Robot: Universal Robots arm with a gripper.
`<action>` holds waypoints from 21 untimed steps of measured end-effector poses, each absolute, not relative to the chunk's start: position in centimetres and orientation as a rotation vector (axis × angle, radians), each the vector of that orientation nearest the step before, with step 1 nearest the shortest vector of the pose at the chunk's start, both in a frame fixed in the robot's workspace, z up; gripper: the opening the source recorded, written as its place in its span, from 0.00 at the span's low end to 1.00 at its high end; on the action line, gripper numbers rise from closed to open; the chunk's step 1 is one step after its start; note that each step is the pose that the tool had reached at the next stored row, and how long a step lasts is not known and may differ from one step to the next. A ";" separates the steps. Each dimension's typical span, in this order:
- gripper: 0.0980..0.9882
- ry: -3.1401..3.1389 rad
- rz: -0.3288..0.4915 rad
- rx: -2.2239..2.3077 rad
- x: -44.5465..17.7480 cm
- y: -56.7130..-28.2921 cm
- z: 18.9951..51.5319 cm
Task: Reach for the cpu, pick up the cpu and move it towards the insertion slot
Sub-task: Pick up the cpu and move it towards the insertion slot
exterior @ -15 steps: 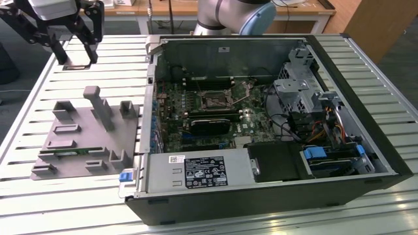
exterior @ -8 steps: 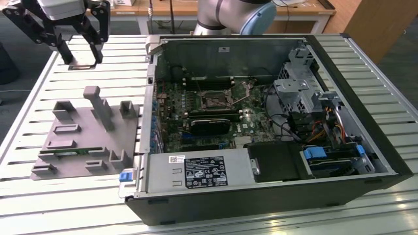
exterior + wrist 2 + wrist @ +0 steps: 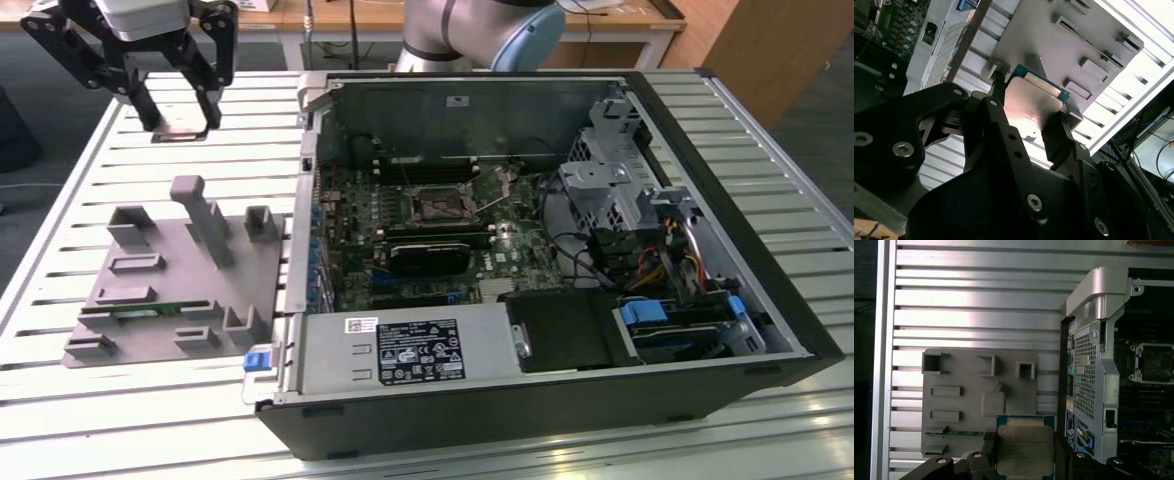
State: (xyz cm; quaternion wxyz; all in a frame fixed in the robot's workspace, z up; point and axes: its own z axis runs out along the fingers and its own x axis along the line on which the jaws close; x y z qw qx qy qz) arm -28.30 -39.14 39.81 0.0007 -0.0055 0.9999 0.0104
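Slatted desk (image 3: 120, 430) carries the open computer case (image 3: 534, 420) and, at the exterior view's left, a gray holder tray (image 3: 174, 300). Above the desk, beyond that tray, hangs the gripper (image 3: 182, 128), clamped on the cpu (image 3: 1024, 450) by its edges, so reach and pickup look done. The insertion slot (image 3: 437, 205) lies well apart inside the case. The cpu is not yet near it, and the case's side wall (image 3: 310, 180) stands between.
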 end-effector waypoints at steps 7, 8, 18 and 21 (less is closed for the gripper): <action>0.50 3.140 0.033 -0.017 -27.2 -39.1 39.8; 0.50 3.140 0.033 -0.017 -27.0 -39.1 39.8; 0.50 3.140 0.033 -0.017 -25.6 -39.1 39.8; 0.50 3.140 0.033 -0.017 -25.2 -39.1 39.8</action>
